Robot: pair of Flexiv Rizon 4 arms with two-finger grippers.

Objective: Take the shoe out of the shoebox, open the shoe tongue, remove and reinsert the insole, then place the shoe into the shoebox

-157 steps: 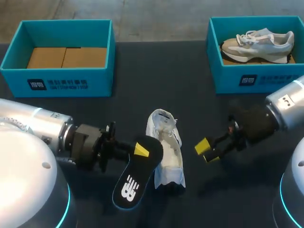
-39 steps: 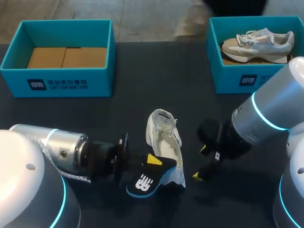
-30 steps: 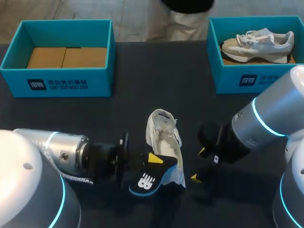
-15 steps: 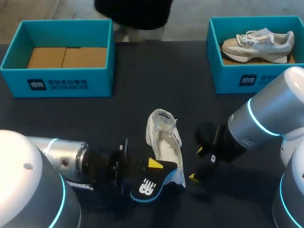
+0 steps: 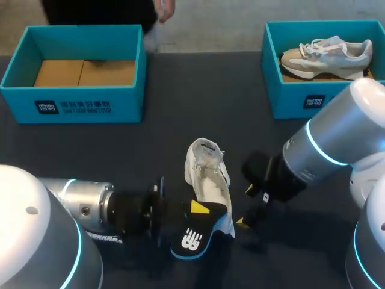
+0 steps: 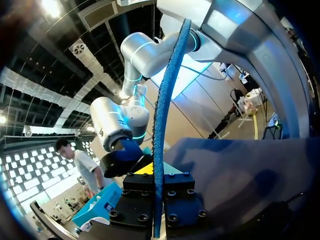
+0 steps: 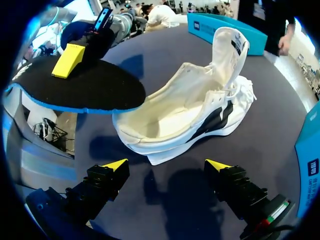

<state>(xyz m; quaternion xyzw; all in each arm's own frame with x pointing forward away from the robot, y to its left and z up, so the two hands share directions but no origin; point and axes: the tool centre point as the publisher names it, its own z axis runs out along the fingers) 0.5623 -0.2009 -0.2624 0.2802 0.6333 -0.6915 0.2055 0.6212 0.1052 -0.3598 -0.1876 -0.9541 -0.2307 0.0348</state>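
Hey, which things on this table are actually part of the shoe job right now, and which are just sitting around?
Part of the job:
white shoe, on the table, tongue pulled open
insole, clamped in the left gripper
right gripper, open beside the shoe
empty shoebox, probably where the shoe goes back

Just lying about:
second shoebox
grey shoe inside it
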